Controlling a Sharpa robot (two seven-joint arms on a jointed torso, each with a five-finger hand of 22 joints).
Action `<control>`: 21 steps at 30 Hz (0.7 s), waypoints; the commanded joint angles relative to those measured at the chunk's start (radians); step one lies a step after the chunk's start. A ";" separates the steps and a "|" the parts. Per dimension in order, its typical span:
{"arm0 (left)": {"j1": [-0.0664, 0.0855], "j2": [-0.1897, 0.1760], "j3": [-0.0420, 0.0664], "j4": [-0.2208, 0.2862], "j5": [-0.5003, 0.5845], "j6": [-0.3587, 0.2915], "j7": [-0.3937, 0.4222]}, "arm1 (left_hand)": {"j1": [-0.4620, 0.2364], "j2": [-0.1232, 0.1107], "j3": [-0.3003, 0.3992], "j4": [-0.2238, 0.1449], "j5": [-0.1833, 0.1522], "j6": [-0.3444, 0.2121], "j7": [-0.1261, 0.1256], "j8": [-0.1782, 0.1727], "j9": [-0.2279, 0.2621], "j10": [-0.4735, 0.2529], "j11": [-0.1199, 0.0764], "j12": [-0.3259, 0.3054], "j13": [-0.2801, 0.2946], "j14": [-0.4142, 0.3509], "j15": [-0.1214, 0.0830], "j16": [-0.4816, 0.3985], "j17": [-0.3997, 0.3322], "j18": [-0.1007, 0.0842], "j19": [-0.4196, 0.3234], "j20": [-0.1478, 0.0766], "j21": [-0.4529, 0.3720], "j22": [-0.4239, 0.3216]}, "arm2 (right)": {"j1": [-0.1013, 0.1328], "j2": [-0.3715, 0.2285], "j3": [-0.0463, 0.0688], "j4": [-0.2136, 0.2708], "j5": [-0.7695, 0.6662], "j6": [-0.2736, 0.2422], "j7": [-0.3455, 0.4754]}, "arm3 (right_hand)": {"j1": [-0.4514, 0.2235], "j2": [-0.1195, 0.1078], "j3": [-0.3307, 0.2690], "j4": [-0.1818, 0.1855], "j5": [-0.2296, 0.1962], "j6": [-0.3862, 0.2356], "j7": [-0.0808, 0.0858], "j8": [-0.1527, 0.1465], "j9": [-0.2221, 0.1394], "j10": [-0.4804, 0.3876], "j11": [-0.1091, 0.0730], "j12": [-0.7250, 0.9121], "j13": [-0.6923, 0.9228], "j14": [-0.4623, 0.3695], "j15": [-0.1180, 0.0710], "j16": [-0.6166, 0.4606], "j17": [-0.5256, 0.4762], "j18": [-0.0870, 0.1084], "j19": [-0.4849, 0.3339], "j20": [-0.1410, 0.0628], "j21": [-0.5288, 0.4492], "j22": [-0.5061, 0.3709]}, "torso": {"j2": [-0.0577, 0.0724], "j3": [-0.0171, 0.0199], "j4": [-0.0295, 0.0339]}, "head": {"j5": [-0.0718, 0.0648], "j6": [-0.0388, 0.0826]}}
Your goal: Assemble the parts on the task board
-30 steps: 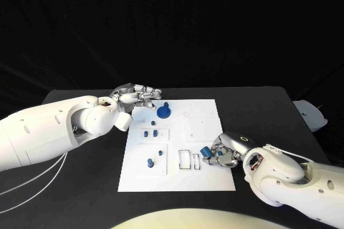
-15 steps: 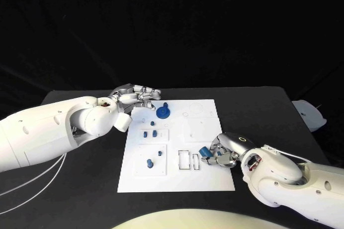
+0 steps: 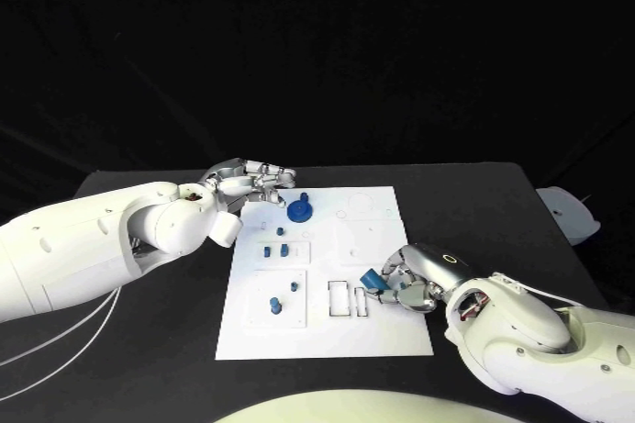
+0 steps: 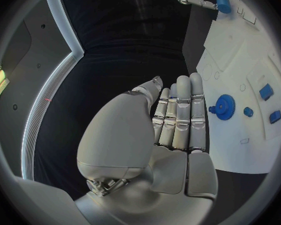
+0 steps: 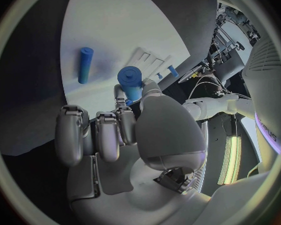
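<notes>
Right now the black table carries the flat white task board at its middle, with both white arms reaching in over it. The left hand sits at the board's far left corner with its silver fingers laid straight and close side by side, holding nothing. Just beside those fingertips a blue toothed gear wheel sits on the board, apart from the hand. The right hand hangs over the board's near right part, close to the pair of narrow rectangular slots; it pinches a short blue cylindrical peg between thumb and a finger, its other fingers curled below. In the right wrist view a slim blue rod stands upright on the white surface, well apart from the held peg. Several small blue pieces stand in the square recesses on the board's left half, another one nearer the front.
</notes>
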 commanded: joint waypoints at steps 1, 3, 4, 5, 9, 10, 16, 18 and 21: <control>0.000 0.000 0.001 0.002 -0.009 0.017 0.002 | -0.003 0.009 -0.005 -0.003 0.003 -0.007 0.000 0.004 -0.001 -0.008 -0.003 0.004 0.002 -0.005 0.001 -0.006 -0.002 0.013 0.006 0.003 -0.006 -0.002 | 0.001 0.001 0.001 0.010 0.006 -0.042 -0.004 | 0.024 0.010 0.002 0.000 0.006 0.019 -0.018 0.012 0.031 0.006 0.001 0.004 0.056 0.086 -0.009 0.005 0.167 -0.019 0.046 -0.007 0.002 0.218 | 0.002 0.0005 0.0005 | 0.000 0.000; 0.000 0.000 0.001 0.003 -0.011 0.018 0.001 | -0.002 0.009 -0.005 -0.004 0.003 -0.007 0.000 0.004 -0.001 -0.008 -0.003 0.005 0.002 -0.005 0.001 -0.006 -0.002 0.013 0.006 0.003 -0.006 -0.002 | 0.002 0.006 0.001 0.012 0.017 -0.034 -0.006 | 0.024 0.011 0.002 0.000 0.006 0.019 -0.018 0.013 0.031 0.005 0.001 0.003 0.056 0.086 -0.009 0.005 0.167 -0.019 0.046 -0.007 0.002 0.218 | 0.003 0.0009 0.0004 | 0.000 -0.002; 0.000 -0.001 0.001 0.003 -0.012 0.019 0.001 | -0.001 0.009 -0.005 -0.004 0.003 -0.008 0.000 0.004 -0.001 -0.009 -0.003 0.005 0.002 -0.005 0.001 -0.006 -0.002 0.013 0.006 0.003 -0.007 -0.002 | 0.002 0.009 0.001 0.012 0.023 -0.030 -0.006 | 0.024 0.011 0.002 0.000 0.006 0.019 -0.018 0.013 0.031 0.005 0.001 0.003 0.056 0.086 -0.009 0.005 0.167 -0.019 0.046 -0.007 0.002 0.218 | 0.002 0.0009 0.0000 | 0.001 -0.003; 0.000 -0.001 0.001 0.003 -0.012 0.019 0.001 | -0.001 0.009 -0.005 -0.004 0.003 -0.008 0.000 0.004 -0.001 -0.009 -0.003 0.005 0.002 -0.005 0.001 -0.006 -0.002 0.013 0.006 0.003 -0.007 -0.002 | 0.002 0.012 0.001 0.011 0.029 -0.025 -0.006 | 0.024 0.011 0.002 0.000 0.006 0.019 -0.018 0.013 0.031 0.005 0.001 0.003 0.056 0.086 -0.009 0.005 0.167 -0.019 0.046 -0.007 0.002 0.218 | 0.002 0.0008 0.0002 | 0.001 -0.003; 0.000 0.001 0.001 0.003 -0.014 0.021 0.000 | -0.001 0.009 -0.005 -0.004 0.003 -0.008 0.000 0.004 -0.001 -0.009 -0.003 0.005 0.002 -0.005 0.001 -0.006 -0.002 0.013 0.006 0.003 -0.007 -0.002 | 0.002 0.040 0.001 0.000 0.057 0.003 -0.009 | 0.025 0.011 0.002 0.000 0.006 0.021 -0.019 0.014 0.033 0.004 0.000 0.000 0.052 0.086 -0.010 0.004 0.166 -0.018 0.045 -0.007 -0.002 0.217 | 0.002 0.0005 0.0015 | 0.002 -0.005; 0.000 0.001 0.001 0.003 -0.014 0.021 0.000 | -0.001 0.009 -0.005 -0.004 0.003 -0.008 0.000 0.004 -0.001 -0.009 -0.003 0.005 0.002 -0.005 0.001 -0.006 -0.002 0.013 0.006 0.003 -0.007 -0.002 | 0.002 0.047 0.001 -0.003 0.062 0.009 -0.009 | 0.024 0.010 0.001 0.001 0.005 0.023 -0.019 0.014 0.034 0.004 0.000 -0.001 0.052 0.086 -0.010 0.004 0.165 -0.017 0.044 -0.008 -0.004 0.216 | 0.002 0.0008 0.0015 | 0.002 -0.006; 0.000 0.002 0.001 0.004 -0.014 0.021 -0.001 | -0.001 0.009 -0.005 -0.004 0.003 -0.008 0.000 0.004 -0.001 -0.009 -0.003 0.005 0.002 -0.005 0.001 -0.006 -0.002 0.013 0.006 0.003 -0.007 -0.002 | -0.002 0.088 0.000 -0.023 0.096 0.034 -0.010 | 0.010 0.014 -0.006 0.014 0.001 0.028 -0.021 0.017 0.040 0.000 -0.001 -0.011 0.044 0.085 -0.012 0.004 0.165 -0.017 0.043 -0.009 -0.008 0.215 | 0.002 0.0006 0.0004 | 0.003 -0.010; 0.000 0.003 0.001 0.004 -0.014 0.022 -0.001 | -0.001 0.009 -0.005 -0.004 0.003 -0.008 0.000 0.004 -0.001 -0.009 -0.003 0.005 0.002 -0.005 0.001 -0.006 -0.002 0.013 0.006 0.003 -0.007 -0.002 | -0.003 0.097 0.000 -0.029 0.103 0.037 -0.009 | 0.004 0.015 -0.009 0.017 0.001 0.030 -0.021 0.018 0.043 -0.002 -0.002 -0.017 0.039 0.085 -0.012 0.004 0.164 -0.016 0.041 -0.010 -0.014 0.213 | 0.001 0.0004 0.0005 | 0.001 -0.011; 0.000 0.004 0.001 0.004 -0.015 0.022 -0.001 | -0.001 0.009 -0.005 -0.004 0.003 -0.008 0.000 0.004 -0.001 -0.009 -0.003 0.005 0.002 -0.005 0.001 -0.006 -0.002 0.013 0.006 0.003 -0.007 -0.002 | -0.004 0.112 0.000 -0.038 0.113 0.041 -0.009 | -0.007 0.017 -0.015 0.019 0.001 0.032 -0.022 0.019 0.046 -0.002 -0.003 -0.020 0.037 0.085 -0.013 0.004 0.165 -0.015 0.040 -0.010 -0.017 0.213 | 0.002 0.0006 0.0011 | 0.001 -0.012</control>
